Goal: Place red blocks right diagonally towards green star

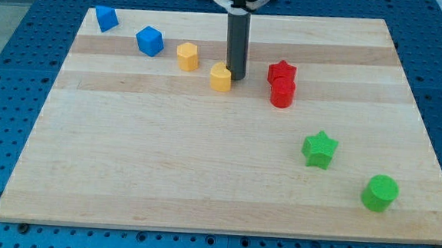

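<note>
Red star (282, 70): sitting near the board's upper middle, a five-pointed block lying flat, touching the red cylinder on its lower side.
Red cylinder (282, 93): standing upright, directly below the red star, pressing against it.
Green star (319, 149): lying below the red star and to its right, well apart from both red blocks.
My tip (236, 79): a bare rod, gripping nothing, resting on the board left of the red star, apart from it, seeming to touch the yellow block (221, 77) beside it.
Board (164, 174): pale wood, carrying every block.
Green cylinder (379, 193): standing farther below and right of the red star, beyond the green star.
</note>
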Available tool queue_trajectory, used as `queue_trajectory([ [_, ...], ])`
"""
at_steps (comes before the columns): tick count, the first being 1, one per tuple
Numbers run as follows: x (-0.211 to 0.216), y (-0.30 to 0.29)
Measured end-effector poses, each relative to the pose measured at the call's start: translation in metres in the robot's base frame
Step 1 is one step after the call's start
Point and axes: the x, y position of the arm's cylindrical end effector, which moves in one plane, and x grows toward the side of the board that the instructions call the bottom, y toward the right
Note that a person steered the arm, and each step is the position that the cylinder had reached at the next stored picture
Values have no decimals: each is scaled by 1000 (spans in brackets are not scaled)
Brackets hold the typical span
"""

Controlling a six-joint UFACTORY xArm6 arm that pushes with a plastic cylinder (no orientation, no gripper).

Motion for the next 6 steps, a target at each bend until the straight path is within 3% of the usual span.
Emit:
queue_trajectory([
  [3, -22, 13],
  [5, -38, 86],
  [6, -34, 95],
])
